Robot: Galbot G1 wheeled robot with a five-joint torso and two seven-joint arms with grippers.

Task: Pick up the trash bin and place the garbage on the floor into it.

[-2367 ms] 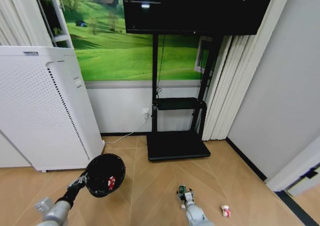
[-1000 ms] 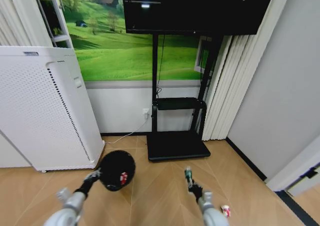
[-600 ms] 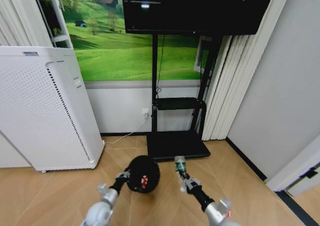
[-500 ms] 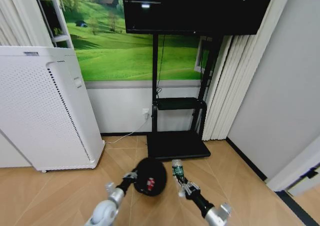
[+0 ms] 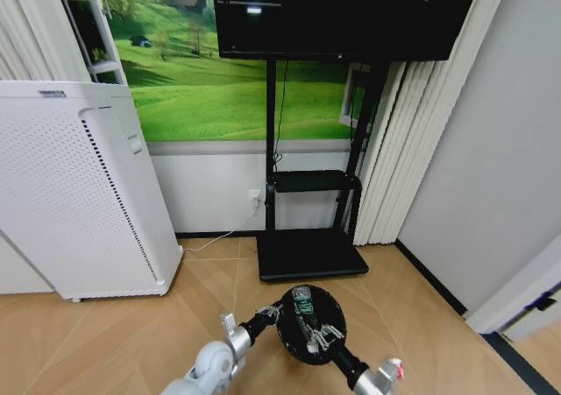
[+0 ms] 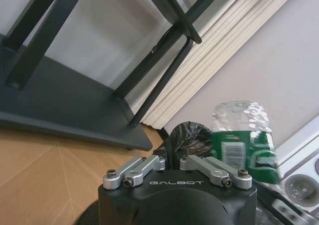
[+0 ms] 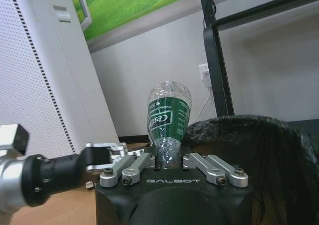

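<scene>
Herringbone wood floor beneath left gripper [image 5: 268, 312] clamping mesh trash bin [image 5: 312, 325], right gripper [image 5: 317, 334] pinching ribbed green bottle [image 5: 303, 304].

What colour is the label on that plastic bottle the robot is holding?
Green with white lettering, on a clear bottle; the right wrist view shows it best, held in the right end effector.

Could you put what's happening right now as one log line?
left pincer: holds trash bin rim | right pincer: holds green bottle over bin

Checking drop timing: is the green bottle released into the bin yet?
No. The right gripper grips the green bottle, beside the trash bin rim.
</scene>
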